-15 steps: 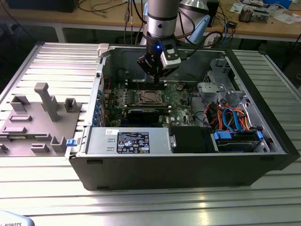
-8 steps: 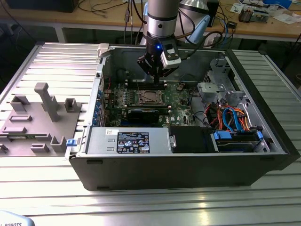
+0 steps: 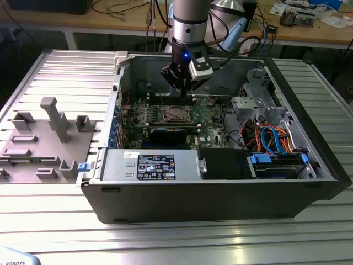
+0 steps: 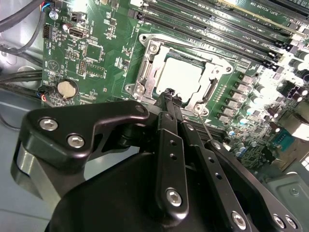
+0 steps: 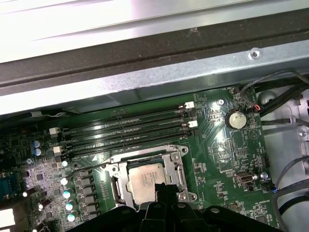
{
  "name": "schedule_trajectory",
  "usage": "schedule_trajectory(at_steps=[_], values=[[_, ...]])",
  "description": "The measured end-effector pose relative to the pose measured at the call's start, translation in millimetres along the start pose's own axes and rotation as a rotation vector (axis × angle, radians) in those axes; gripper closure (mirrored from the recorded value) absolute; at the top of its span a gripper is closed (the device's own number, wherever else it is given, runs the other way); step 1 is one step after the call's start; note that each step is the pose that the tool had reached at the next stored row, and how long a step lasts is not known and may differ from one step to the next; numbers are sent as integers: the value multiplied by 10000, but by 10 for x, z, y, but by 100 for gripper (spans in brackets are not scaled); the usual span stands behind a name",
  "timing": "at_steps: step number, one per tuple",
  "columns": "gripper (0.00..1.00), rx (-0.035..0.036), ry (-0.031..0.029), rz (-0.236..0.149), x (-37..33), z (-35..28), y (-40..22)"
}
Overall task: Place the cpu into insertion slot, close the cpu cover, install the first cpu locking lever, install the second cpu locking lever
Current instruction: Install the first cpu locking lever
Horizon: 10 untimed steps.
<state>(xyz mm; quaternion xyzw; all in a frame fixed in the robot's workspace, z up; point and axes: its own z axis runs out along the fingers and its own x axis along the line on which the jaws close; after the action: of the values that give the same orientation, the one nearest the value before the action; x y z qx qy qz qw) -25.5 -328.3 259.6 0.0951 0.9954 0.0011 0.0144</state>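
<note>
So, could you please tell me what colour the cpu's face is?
Pale silvery-grey; the cpu shows best in the second wrist view.

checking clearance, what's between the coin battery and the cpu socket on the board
In the first wrist view, only low green board with small flat parts lies between the coin battery and the cpu cover framing the cpu.

In the exterior view the open computer case (image 3: 220, 182) sits mid-frame on the worktop (image 3: 165, 237); the cpu (image 3: 175, 113) lies in the insertion slot (image 3: 164, 114) at frame centre, the gripper (image 3: 185, 83) directly above
</note>
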Motion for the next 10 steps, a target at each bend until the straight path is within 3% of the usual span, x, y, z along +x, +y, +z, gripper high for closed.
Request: schedule_trajectory(at_steps=[10], values=[[89,-5,1,-173,0,0,0]])
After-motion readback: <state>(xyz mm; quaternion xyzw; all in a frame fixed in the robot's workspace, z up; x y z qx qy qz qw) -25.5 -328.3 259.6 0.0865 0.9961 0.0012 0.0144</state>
